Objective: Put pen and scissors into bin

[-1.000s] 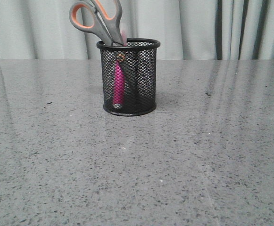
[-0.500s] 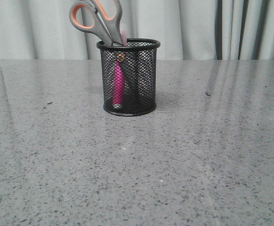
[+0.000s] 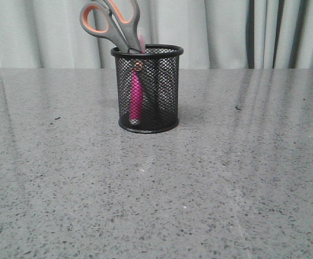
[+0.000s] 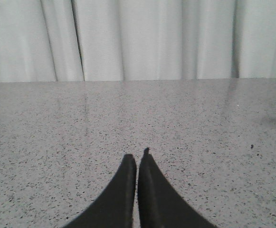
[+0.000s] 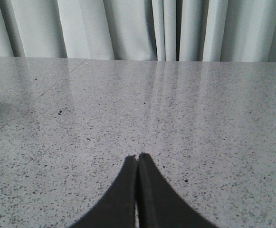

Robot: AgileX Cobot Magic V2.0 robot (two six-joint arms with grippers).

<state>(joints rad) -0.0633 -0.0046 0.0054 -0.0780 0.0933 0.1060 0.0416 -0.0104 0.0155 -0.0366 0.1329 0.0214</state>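
Scissors (image 3: 111,21) with grey, orange-lined handles stand blades-down in the black wire-mesh cylindrical bin (image 3: 161,89) on the speckled grey worktop (image 3: 156,183), beside the magenta-pink pen (image 3: 136,97). Left hand (image 4: 138,159) and right hand (image 5: 138,157) hover over bare worktop, fingers pressed together, holding nothing.

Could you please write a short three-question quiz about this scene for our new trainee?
1. True or false: the scissors stand blades down in the bin.
2. Where is the pen? A) on the table beside the bin B) inside the bin C) in the left tool
3. In what state are the left tool and the right tool?

Key:
1. True; the handles stick out above the rim.
2. B
3. Both are shut and hold nothing.
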